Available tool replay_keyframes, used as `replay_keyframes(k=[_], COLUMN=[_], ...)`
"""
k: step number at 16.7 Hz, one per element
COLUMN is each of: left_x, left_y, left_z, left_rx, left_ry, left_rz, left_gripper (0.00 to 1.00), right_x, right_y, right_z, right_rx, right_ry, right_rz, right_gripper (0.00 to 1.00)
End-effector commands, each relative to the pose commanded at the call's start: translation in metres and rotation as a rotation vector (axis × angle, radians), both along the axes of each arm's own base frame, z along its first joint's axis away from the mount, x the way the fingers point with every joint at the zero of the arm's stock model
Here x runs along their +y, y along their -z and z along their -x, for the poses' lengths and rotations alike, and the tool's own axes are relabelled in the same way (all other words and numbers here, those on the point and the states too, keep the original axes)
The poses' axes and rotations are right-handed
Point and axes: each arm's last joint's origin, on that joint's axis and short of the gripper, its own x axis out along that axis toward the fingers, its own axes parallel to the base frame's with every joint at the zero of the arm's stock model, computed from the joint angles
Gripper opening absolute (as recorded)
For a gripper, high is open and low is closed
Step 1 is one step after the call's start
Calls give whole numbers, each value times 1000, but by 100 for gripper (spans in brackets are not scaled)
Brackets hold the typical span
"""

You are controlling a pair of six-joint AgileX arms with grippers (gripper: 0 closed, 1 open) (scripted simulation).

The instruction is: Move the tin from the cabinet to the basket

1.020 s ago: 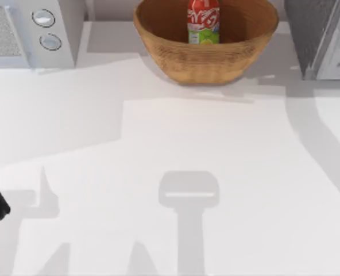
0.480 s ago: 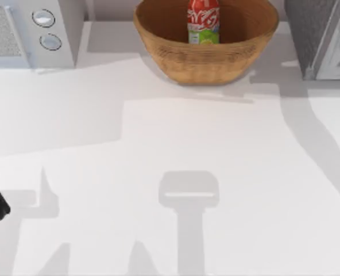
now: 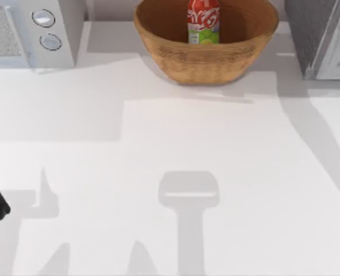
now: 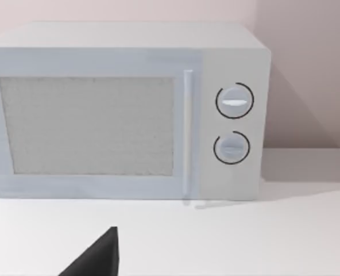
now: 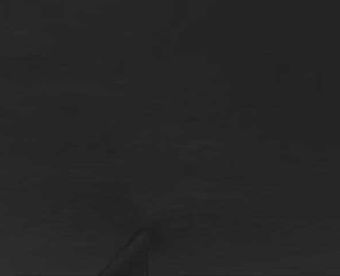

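White microwave, two round knobs, back-left on table.

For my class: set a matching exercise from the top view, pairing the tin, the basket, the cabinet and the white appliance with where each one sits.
Things:
1. tin
2. basket
3. cabinet
4. white appliance

Places:
A. far left corner of the table
B. far edge, at the middle
C. upright inside the basket
D. far right corner of the table

Pairs: 1-C, 2-B, 3-D, 4-A
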Motion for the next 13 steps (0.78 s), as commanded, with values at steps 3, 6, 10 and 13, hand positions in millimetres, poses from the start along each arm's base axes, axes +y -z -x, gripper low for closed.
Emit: replay_keyframes(k=[3,6,10,13], left_x=[0,0,0,0], left_y=[0,0,0,0], left_z=[0,0,0,0], left_rx=[0,0,0,0], left_ry=[0,0,0,0], left_rz=[0,0,0,0], left_gripper=[100,100,100,100], right_x=[-2,-10,-31,-50], right_y=[-3,6,41,88], right_z=[10,23,56,87], right_rx=[-13,-16,3,27], right_ry=[-5,-14,-21,-22], right_rz=[-3,-2,6,11], right_gripper=[100,100,100,100])
